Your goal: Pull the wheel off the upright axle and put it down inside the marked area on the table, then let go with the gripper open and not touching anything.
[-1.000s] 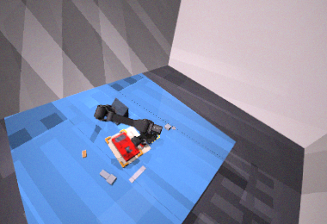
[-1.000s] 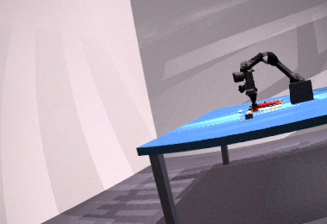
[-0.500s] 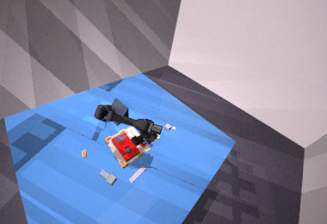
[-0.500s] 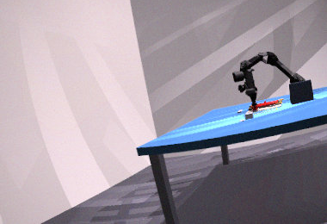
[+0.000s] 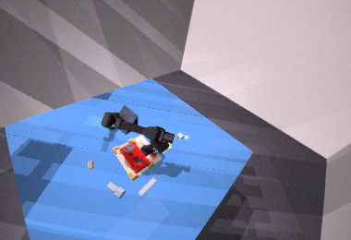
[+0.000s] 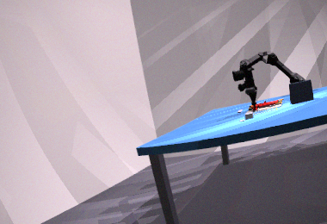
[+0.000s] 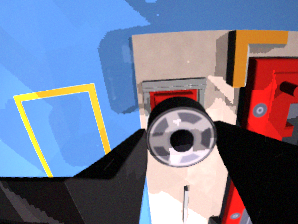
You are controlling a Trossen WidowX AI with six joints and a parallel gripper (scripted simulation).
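Wheel clenched in the pincer

From the top, the pincer (image 5: 148,150) (image 6: 254,105) (image 7: 180,131) is at the right side of the red panel (image 5: 134,156) (image 6: 268,103) (image 7: 265,112); the wheel is too small to make out.

In the exterior view, the pincer points down, low over the blue surface (image 5: 185,198) (image 6: 189,139) (image 7: 75,30).

At the wrist, the wheel (image 7: 161,146) is round, its face silver-grey with darker patches, its side black, its centre dark. It sits between the fingers, gripped from left and right, outside and right of the yellow outline (image 5: 170,148) (image 7: 57,92).

Blue table (image 5: 175,198) (image 6: 206,134) (image 7: 55,20) beneath a pale board (image 5: 124,165) (image 7: 175,57) and scattered small blocks.
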